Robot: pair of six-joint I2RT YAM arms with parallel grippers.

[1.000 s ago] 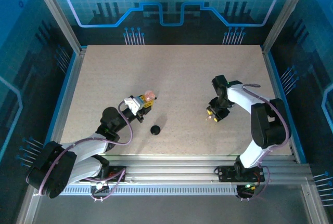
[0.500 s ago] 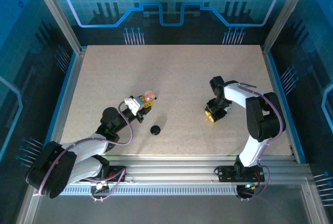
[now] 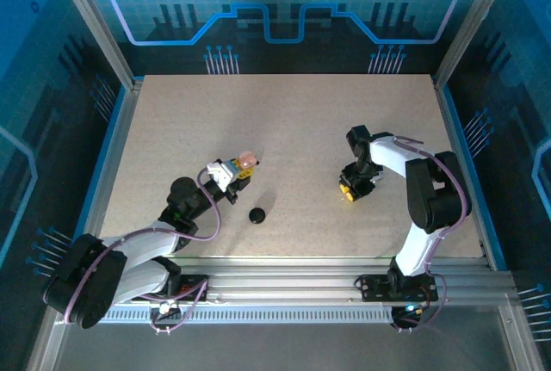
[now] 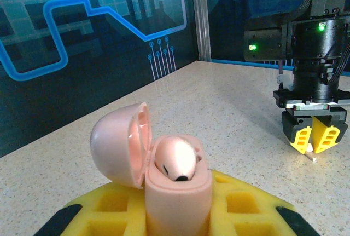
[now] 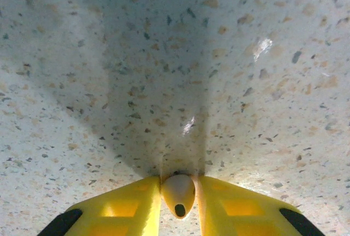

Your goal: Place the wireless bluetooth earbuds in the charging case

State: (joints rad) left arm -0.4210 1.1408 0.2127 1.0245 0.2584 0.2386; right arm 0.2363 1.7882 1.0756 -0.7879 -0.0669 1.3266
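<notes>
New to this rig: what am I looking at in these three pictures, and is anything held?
Two robot arms stand bolted at the near edge of a table. One picture looks down from above; the other two come from a camera on each wrist. The left gripper holds a pink case, lid open, with one earbud seated inside. The right gripper, down at the table, is still part open around a whitish earbud. A small black round thing lies loose between the arms.

Speckled beige table, small black round object near its front.
</notes>
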